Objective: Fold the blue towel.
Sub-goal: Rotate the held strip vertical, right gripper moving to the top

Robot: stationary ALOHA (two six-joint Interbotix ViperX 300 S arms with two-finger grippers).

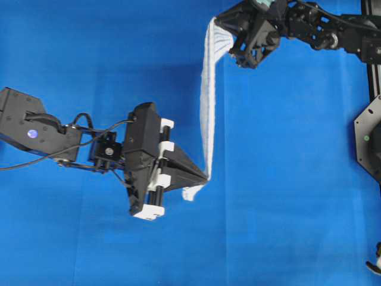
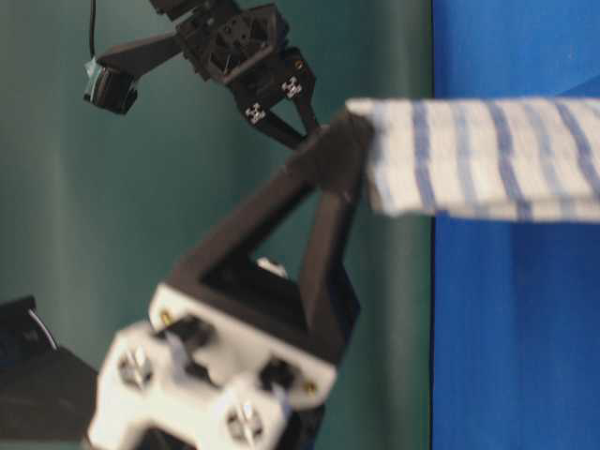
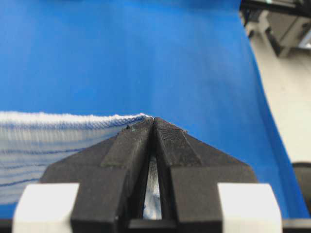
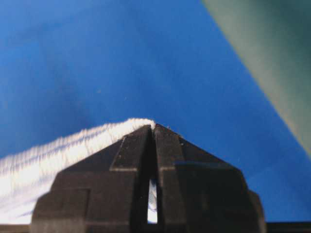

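Towel hangs stretched in the air above your blue table: near you, your left gripper is clenched on one corner; farther off, your right gripper pinches the other.

Blue towel is white ribbed woven cloth; fingers matt, grainy black plastic.

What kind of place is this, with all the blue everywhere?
Probably a robot lab bench, not a home. A plain blue table covering fills the surface, two black robot arms work over it, and the left gripper and right gripper hold a striped blue towel stretched between them. A green backdrop stands behind.
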